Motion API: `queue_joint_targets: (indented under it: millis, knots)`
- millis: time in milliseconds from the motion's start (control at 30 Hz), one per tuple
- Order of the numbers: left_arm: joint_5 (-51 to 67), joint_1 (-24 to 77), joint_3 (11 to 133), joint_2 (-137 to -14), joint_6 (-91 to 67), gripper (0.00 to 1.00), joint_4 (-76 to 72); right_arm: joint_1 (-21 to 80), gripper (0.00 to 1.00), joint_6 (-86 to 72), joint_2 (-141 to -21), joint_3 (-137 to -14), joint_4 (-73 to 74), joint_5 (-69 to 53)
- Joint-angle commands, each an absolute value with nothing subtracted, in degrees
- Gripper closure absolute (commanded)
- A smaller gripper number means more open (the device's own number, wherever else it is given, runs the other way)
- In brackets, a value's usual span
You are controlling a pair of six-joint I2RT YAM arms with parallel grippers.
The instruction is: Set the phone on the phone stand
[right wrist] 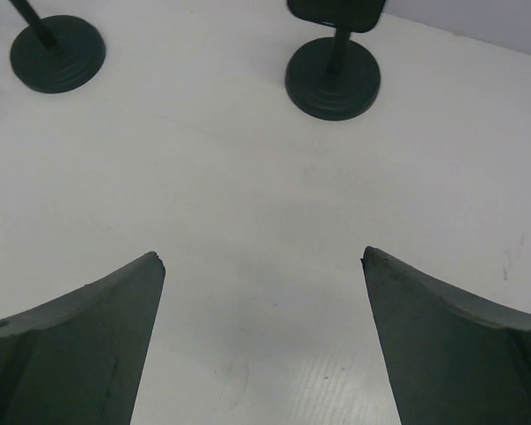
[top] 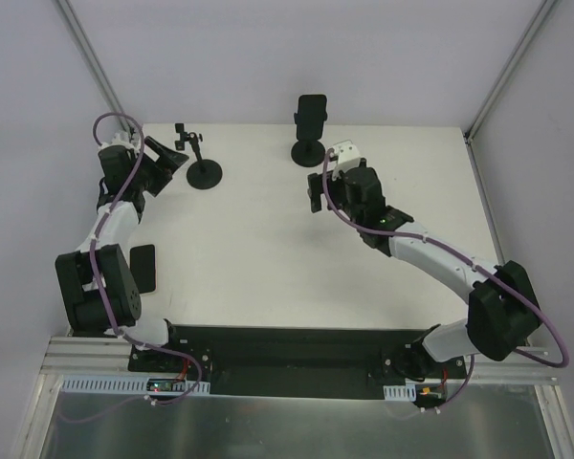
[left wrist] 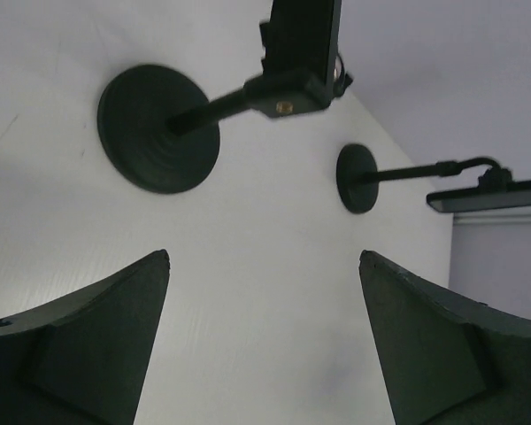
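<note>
phone (top: 312,112) upright on the back stand (top: 307,152), by the far table (top: 268,249) edge | second stand (top: 204,173) to its left, holding nothing | flat dark slab (top: 143,270) lying near the left edge | left claw (left wrist: 264,336) spread, empty, facing the second stand | right claw (right wrist: 261,336) spread, empty, above bare table near the back stand

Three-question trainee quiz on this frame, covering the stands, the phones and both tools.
1. True or false: the left tool grips a phone.
2. How many stands carry a phone? A) none B) one C) two
3. Fill in: the loose phone lies flat on the table beside the ____ arm.
Key: 1 false; the left tool and right tool are both open and empty. 2 B; the right stand holds a second phone, the left stand is bare. 3 left arm.
</note>
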State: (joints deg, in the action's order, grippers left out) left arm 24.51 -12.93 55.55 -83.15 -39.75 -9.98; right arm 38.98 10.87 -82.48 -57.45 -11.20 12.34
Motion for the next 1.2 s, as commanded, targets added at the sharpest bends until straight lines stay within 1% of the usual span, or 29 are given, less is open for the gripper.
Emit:
queue_joint_targets:
  millis: [0, 33, 67, 100, 200, 300, 400, 533, 667, 767, 833, 900, 933, 1033, 1100, 1133, 1167]
  knots:
    - [28.91, -15.55, 63.51, -93.21, -51.93, 0.15, -25.83, 33.41, 0.04, 10.74, -79.63, -55.73, -15.99, 10.3]
    - [29.96, -15.82, 65.37, -95.77, -53.16, 0.16, -26.54, 32.44, 0.04, 9.42, -79.8, -55.46, -16.34, 9.76]
    - [33.54, -16.08, 67.04, -98.24, -55.96, 0.18, -27.76, 30.87, 0.04, 8.45, -79.8, -55.28, -16.52, 9.32]
    - [34.88, -16.43, 69.67, -102.61, -57.55, 0.19, -28.9, 30.24, 0.04, 6.87, -79.89, -55.11, -16.7, 8.1]
    - [36.47, -16.35, 71.8, -107.82, -62.22, 0.21, -34.26, 28.66, 0.04, 5.45, -80.16, -54.76, -17.14, 6.25]
    - [36.39, -16.35, 73.64, -110.64, -62.67, 0.22, -36.91, 28.04, 0.04, 4.66, -80.24, -54.58, -17.49, 5.54]
    - [37.79, -16.17, 75.58, -113.1, -62.93, 0.29, -37.87, 27.95, 0.04, 4.4, -79.89, -54.14, -17.75, 5.45]
    - [39.37, -16.17, 76.11, -115.22, -65.39, 0.27, -42.1, 27.95, 0.04, 4.57, -79.72, -53.79, -18.37, 5.36]
    - [40.25, -16.08, 76.38, -116.28, -65.48, 0.28, -42.63, 27.77, 0.04, 4.66, -79.89, -53.7, -18.46, 5.36]
    - [40.43, -16.08, 76.73, -116.45, -64.69, 0.35, -42.89, 27.77, 0.04, 4.48, -80.16, -53.88, -18.37, 5.27]
    - [40.78, -16.08, 77.95, -116.98, -63.99, 0.34, -42.89, 27.69, 0.04, 4.48, -80.51, -53.96, -18.46, 4.92]
    - [42.27, -16.08, 80.58, -118.12, -62.93, 0.29, -42.98, 27.69, 0.04, 4.48, -80.6, -53.96, -18.46, 4.83]
    - [42.8, -16.08, 81.47, -118.56, -62.76, 0.24, -42.89, 27.77, 0.04, 4.57, -80.68, -53.96, -18.37, 4.92]
    - [43.5, -16.08, 83.84, -120.49, -63.97, 0.21, -43.67, 27.6, 0.04, 4.83, -80.6, -53.96, -18.46, 5.1]
    - [44.21, -16.17, 84.63, -121.81, -65.12, 0.24, -45.78, 27.6, 0.04, 4.83, -80.6, -53.96, -18.46, 5.01]
    - [44.38, -16.17, 84.73, -122.08, -66.26, 0.28, -46.92, 27.6, 0.04, 4.92, -80.68, -54.05, -18.46, 5.01]
    - [44.38, -16.17, 84.73, -122.25, -66.53, 0.39, -48.24, 27.51, 0.04, 4.83, -80.68, -53.97, -18.46, 4.84]
